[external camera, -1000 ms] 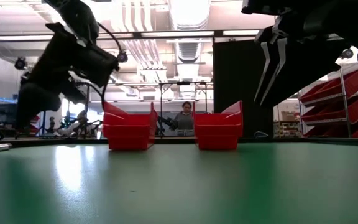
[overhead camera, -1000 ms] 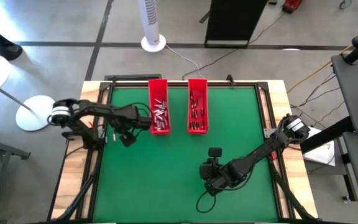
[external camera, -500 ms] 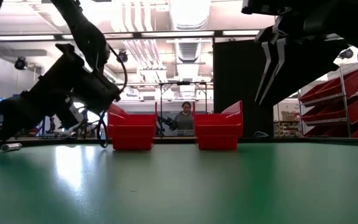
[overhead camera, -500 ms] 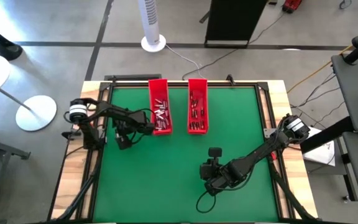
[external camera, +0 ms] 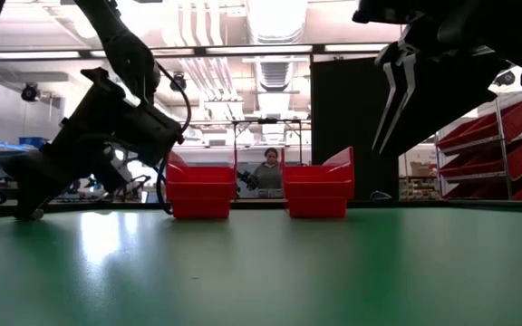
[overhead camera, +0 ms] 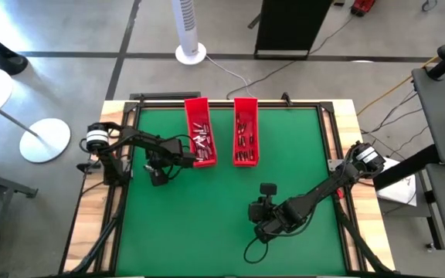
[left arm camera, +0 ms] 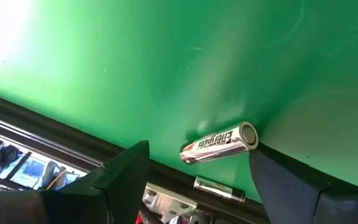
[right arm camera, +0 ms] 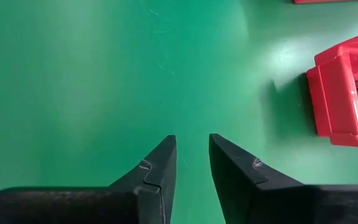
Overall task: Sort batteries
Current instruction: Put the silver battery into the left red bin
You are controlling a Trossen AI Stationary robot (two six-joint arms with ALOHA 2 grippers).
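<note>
On the left wrist view I see my left gripper [left arm camera: 194, 171] spread wide, its two fingers [left arm camera: 126, 168] straddling a loose battery [left arm camera: 219, 142] that lies on the green mat [overhead camera: 207, 216] at the lower centre of that frame, not clamped. From above, that gripper [overhead camera: 154, 176] sits at left centre, just beside the left red tray [overhead camera: 198, 131], which holds many batteries [overhead camera: 200, 141]; the right red tray [overhead camera: 245, 130] beside it holds more. My right gripper [right arm camera: 191, 168] hangs over bare mat at lower centre, fingers slightly parted, holding nothing
</note>
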